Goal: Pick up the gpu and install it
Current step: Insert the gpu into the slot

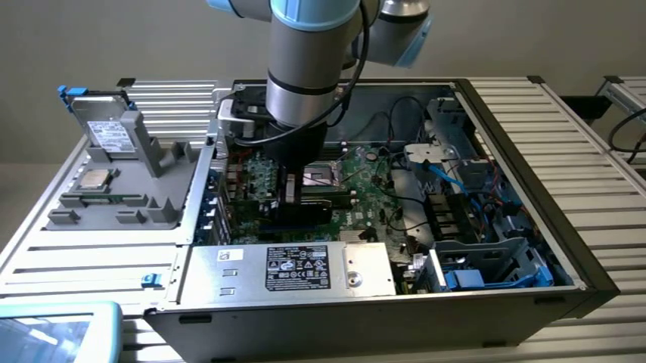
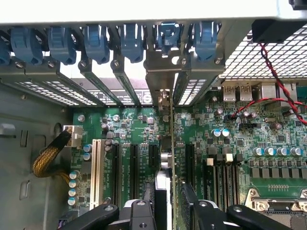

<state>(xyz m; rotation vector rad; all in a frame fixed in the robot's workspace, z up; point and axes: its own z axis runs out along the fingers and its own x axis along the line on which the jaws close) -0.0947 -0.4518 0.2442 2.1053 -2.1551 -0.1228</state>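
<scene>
Hand [image 2: 168,213] clamped on gpu [image 2: 166,160], card upright, edge-on. Pick-up judged done. Card set among expansion slots [image 2: 135,167] on motherboard [image 2: 129,125], far end lined up under blue clips [image 2: 168,36]. Full seating cannot be told; install judged unfinished, card not released.
</scene>
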